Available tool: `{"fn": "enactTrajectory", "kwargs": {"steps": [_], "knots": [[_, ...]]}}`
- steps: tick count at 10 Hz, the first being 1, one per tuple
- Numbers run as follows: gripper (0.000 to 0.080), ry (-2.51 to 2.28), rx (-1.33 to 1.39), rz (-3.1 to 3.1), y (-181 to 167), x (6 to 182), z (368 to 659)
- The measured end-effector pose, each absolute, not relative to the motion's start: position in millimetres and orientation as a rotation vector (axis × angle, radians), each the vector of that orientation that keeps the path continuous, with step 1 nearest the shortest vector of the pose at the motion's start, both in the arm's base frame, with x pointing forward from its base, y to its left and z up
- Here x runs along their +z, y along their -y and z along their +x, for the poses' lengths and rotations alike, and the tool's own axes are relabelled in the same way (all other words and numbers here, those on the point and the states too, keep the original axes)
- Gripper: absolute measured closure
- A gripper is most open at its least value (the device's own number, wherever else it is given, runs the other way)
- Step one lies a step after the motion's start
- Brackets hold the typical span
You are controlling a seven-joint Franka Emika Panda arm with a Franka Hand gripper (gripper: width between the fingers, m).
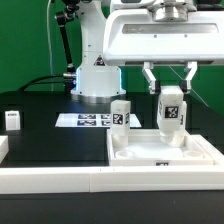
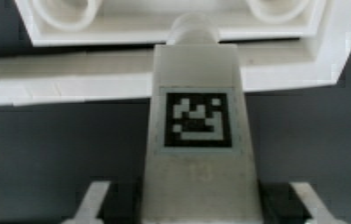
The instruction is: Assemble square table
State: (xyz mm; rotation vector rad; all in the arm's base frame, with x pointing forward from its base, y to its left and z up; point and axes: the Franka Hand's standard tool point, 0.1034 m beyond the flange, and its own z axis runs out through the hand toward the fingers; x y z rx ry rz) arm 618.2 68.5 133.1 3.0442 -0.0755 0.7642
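While the tool (image 1: 170,88) grips one leg (image 1: 171,108), another stands in the slab.

leg (image 1: 171,108) above slab (image 1: 150,152), marker board (image 1: 90,120) behind

**Camera Placement: 2 Views**

The exterior view sits low, close to table height, and faces the robot base (image 1: 96,78) across the black table (image 1: 50,135). It frames the scene from moderate range, with the white rail (image 1: 60,180) nearest the lens.

The wrist view looks along the gripper (image 2: 193,198) from very near; 1 leg (image 2: 197,120) fills the middle of the frame.

Both views share this leg (image 1: 171,108) and part of the square slab (image 1: 165,152) (image 2: 83,70).
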Motion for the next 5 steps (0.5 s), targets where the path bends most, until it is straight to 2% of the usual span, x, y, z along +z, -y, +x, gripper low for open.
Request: {"fn": "enactTrajectory", "kwargs": {"steps": [2, 5], "knots": [[0.0509, 0.044, 0.871, 3.024, -83.6, 132.5, 617.3], [0.0509, 0.016, 0.867, 3.029, -94.1, 130.6, 616.4]]}}
